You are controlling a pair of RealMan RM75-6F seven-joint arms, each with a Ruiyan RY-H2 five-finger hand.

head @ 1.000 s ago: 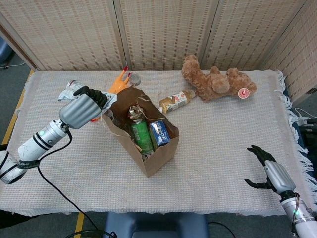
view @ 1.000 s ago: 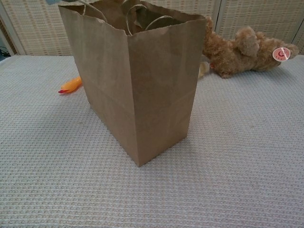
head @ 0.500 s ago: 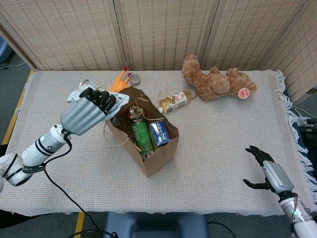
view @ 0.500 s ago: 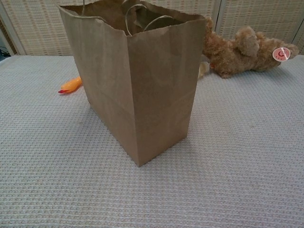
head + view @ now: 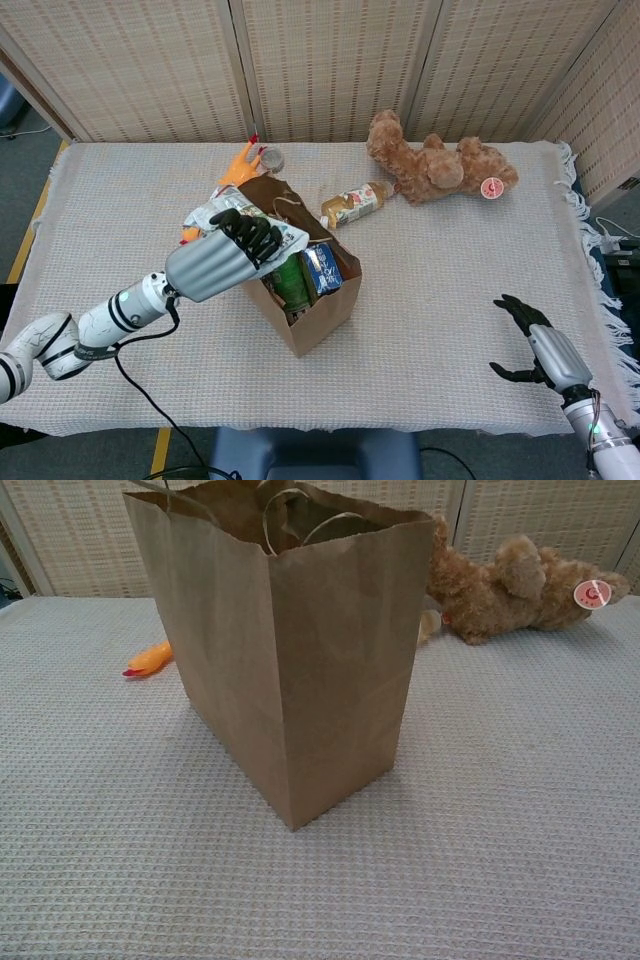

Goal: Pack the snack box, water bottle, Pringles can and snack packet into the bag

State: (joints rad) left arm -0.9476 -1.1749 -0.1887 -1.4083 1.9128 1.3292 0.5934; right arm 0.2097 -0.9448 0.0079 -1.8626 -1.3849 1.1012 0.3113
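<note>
We see a brown teddy bear (image 5: 440,165) lying near the table's far edge, a small bottle (image 5: 355,203) on its side just beside it, an orange rubber chicken (image 5: 238,165), and woven screens (image 5: 330,65) behind the cloth-covered table (image 5: 450,290).

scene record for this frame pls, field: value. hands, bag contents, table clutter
left hand: left hand holds crinkled white snack packet over the bag's open top
right hand: right hand open, holds nothing, near table's right front edge
bag: upright brown paper bag, top open
bag contents: green Pringles can, blue snack box; water bottle not discernible
table clutter: brown teddy bear, small bottle with yellowish label lying on its side, orange toy
table: woven beige cloth
</note>
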